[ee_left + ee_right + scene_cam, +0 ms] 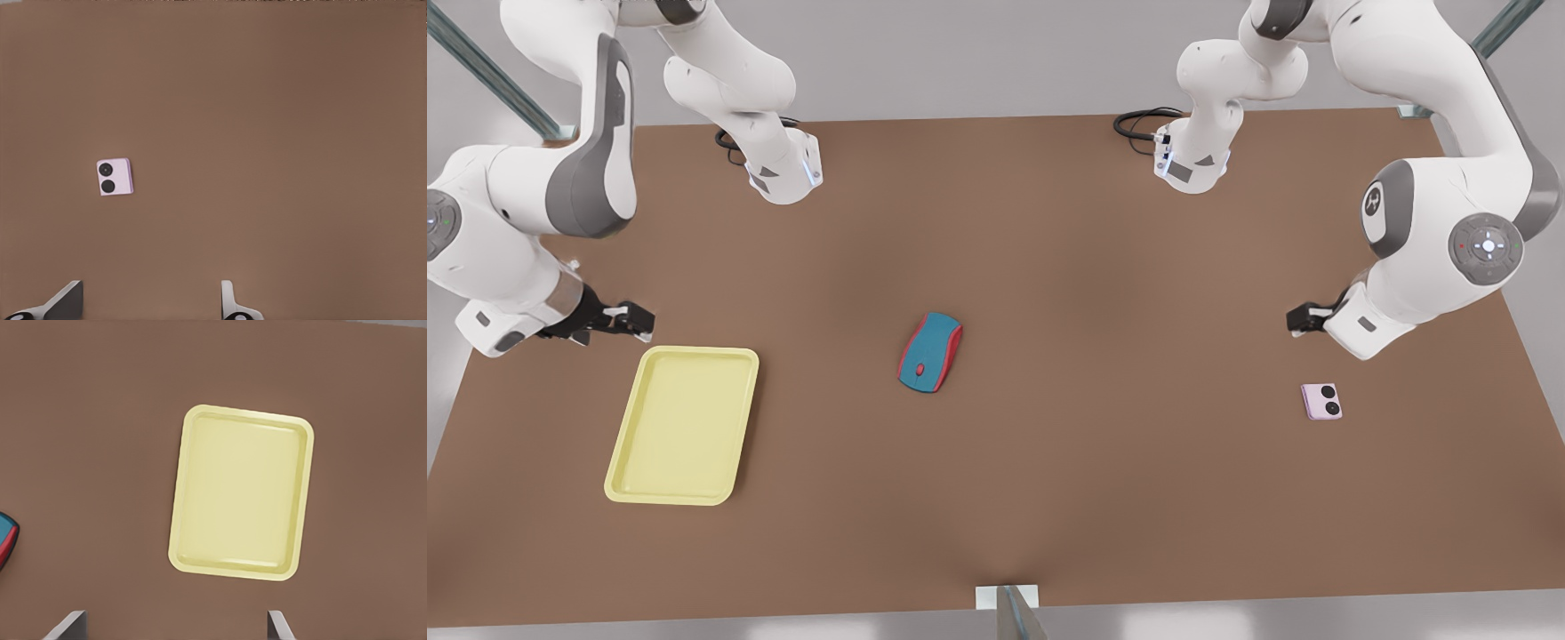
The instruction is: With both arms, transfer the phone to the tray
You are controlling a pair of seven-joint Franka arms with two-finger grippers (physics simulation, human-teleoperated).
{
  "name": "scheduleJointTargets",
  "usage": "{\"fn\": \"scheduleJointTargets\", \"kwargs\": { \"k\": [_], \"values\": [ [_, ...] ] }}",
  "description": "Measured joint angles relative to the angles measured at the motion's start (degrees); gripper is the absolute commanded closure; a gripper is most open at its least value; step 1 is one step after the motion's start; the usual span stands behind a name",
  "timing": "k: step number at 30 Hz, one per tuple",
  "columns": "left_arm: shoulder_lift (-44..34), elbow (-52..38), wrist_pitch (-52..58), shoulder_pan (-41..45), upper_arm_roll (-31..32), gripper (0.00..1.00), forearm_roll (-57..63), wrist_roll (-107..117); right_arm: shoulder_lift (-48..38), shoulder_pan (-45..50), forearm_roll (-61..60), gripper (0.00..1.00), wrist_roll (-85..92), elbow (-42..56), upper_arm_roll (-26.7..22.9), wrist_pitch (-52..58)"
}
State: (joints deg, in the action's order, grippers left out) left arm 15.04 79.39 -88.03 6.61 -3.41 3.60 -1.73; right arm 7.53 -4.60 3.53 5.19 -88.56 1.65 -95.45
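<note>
Here the brown counter (1049,267) carries everything, and two white arms reach over it from the far edge, one at each side of the front view.

The arm on the front view's right is the left arm (1432,240). Its left gripper (1298,320) hangs above the counter, just on the far side of the phone and not touching it. In the left wrist view the left gripper (150,303) has its fingers (63,300) spread wide apart with nothing between them.

The arm on the front view's left is the right arm (525,222). Its right gripper (636,320) hangs just past the far edge of the tray. In the right wrist view the right gripper (177,627) is likewise spread wide and holds nothing.

The pale yellow tray (682,425) lies flat at the front view's left, with nothing in it, and appears again in the right wrist view (241,492).

The blue-and-red mouse (929,352) sits near the middle of the counter, well apart from tray and phone; its edge (7,540) also shows in the right wrist view.

The small pink phone (1321,401) lies flat at the front view's right, its two black circles facing up, well apart from the tray. It also shows in the left wrist view (115,177).
</note>
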Motion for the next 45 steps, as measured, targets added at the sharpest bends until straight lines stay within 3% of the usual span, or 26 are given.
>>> {"fn": "scheduleJointTargets", "kwargs": {
  "k": [2, 6, 10, 19, 29, 42, 45],
  "values": [
    [0.78, 0.03, -0.65, -0.03, -0.01, 0.0, 0.01, -0.28, 4.92, 0.12, 0.12, 0.0, 0.51, 4.91, -0.93, -0.49],
    [6.63, 3.41, -4.71, -0.17, -2.07, 0.0, -0.26, -0.72, 4.96, 0.11, -0.13, 0.0, 1.19, 3.07, -1.38, -2.81],
    [8.95, 14.69, -15.78, -2.26, -4.27, 0.0, -0.89, -1.26, 3.37, 0.14, -0.35, 0.0, 1.61, -1.46, -1.46, -4.24],
    [15.92, 24.0, -36.85, -10.52, -4.5, 0.0, -7.13, -6.66, 3.24, 0.83, -0.66, 0.0, 2.26, -2.47, -1.39, -4.98],
    [21.32, 24.72, -49.16, -15.51, -4.59, 0.0, -8.85, -15.72, 3.58, 0.82, -0.82, 0.0, 2.67, -2.74, -1.39, -5.03],
    [24.91, 23.59, -54.19, -15.66, -4.42, 0.0, -9.18, -23.22, 3.86, 0.87, -0.76, 0.0, 3.01, -3.4, -1.3, -4.92],
    [25.27, 23.41, -54.47, -15.66, -4.41, 0.09, -9.23, -24.29, 4.44, 1.27, -0.66, 0.0, 3.06, -2.68, -1.42, -4.66]
  ]
}}
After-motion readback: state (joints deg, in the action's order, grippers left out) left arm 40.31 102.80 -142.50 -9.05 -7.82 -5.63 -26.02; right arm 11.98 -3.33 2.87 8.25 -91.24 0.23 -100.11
